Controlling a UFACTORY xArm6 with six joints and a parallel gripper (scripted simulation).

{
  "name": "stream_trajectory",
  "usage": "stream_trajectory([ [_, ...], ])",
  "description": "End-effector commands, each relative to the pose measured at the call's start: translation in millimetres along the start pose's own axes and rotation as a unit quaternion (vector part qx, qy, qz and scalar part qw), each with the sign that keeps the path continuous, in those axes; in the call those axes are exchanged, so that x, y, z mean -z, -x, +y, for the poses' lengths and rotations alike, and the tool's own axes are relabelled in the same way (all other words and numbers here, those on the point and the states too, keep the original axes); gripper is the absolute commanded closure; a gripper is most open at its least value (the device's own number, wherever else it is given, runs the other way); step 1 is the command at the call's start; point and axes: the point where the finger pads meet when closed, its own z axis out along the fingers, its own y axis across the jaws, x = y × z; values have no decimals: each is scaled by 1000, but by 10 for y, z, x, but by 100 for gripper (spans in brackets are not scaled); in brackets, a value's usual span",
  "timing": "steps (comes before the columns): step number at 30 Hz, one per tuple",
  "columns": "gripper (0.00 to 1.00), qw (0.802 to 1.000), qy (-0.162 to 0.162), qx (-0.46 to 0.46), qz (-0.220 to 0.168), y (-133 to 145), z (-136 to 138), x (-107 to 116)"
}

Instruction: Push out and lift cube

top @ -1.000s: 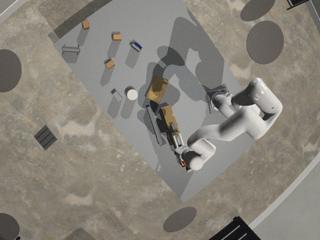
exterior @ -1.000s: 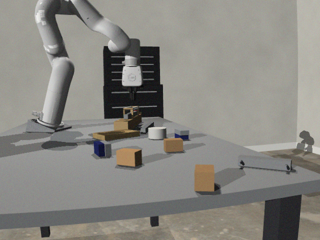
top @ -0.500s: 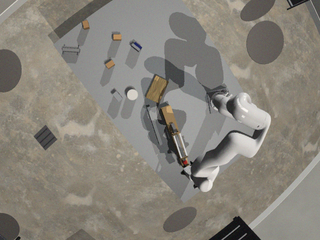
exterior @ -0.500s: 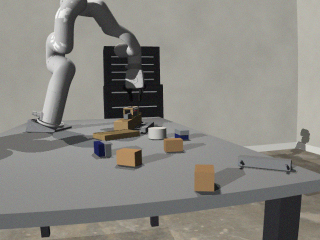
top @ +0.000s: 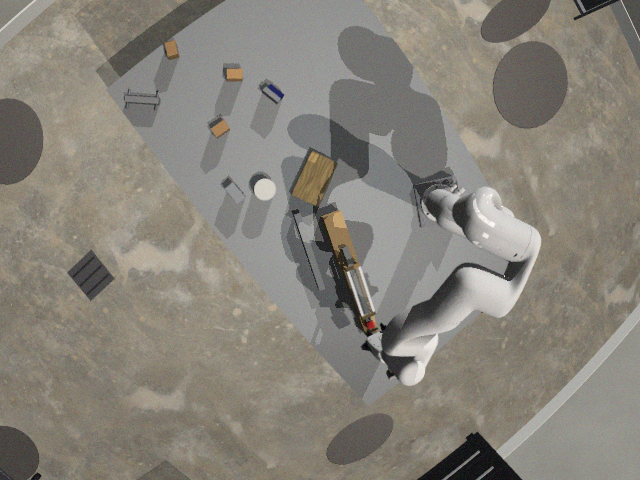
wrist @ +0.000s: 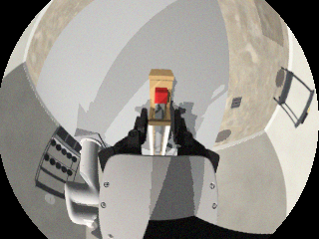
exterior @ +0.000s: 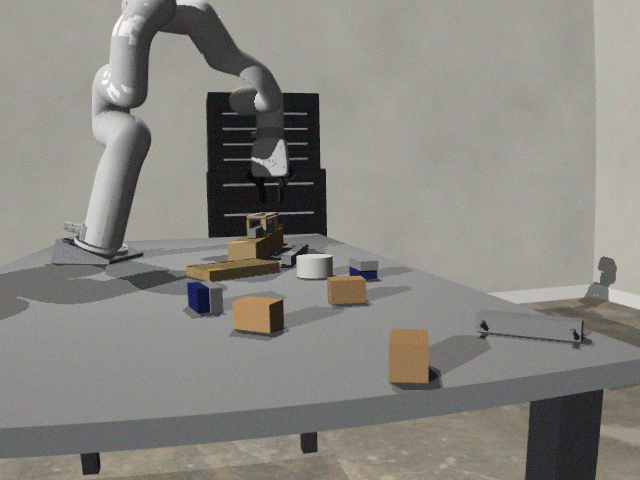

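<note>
The wooden channel [top: 348, 268] lies on the grey table and runs toward the table's near edge. The red cube [top: 370, 324] sits at the channel's end nearest that edge, inside a small wooden frame. In the wrist view the cube [wrist: 161, 96] shows ahead of the fingers, framed by that end. My gripper [exterior: 270, 197] hangs in the air above that end of the channel [exterior: 256, 242], clear of it. The fingers are partly open with nothing between them. From above, the gripper [top: 373, 345] is just beyond the cube end, mostly hidden by the arm.
A thin dark stick [top: 305, 248] lies beside the channel. A wooden slab [top: 313, 177], a white cylinder [top: 264, 189], several brown boxes [exterior: 257, 314], blue-and-grey blocks [exterior: 204, 298] and a grey bar [exterior: 529, 326] are spread over the table. The table edge is close to the cube end.
</note>
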Motion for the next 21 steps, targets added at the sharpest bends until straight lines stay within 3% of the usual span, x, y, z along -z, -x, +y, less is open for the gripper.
stream_trajectory([
  [1,57,1000,1,0,2,-9,10,14],
  [11,57,1000,1,0,1,-10,10,-2],
  [18,57,1000,1,0,1,-19,23,-387],
  [21,57,1000,1,0,1,-20,24,-417],
])
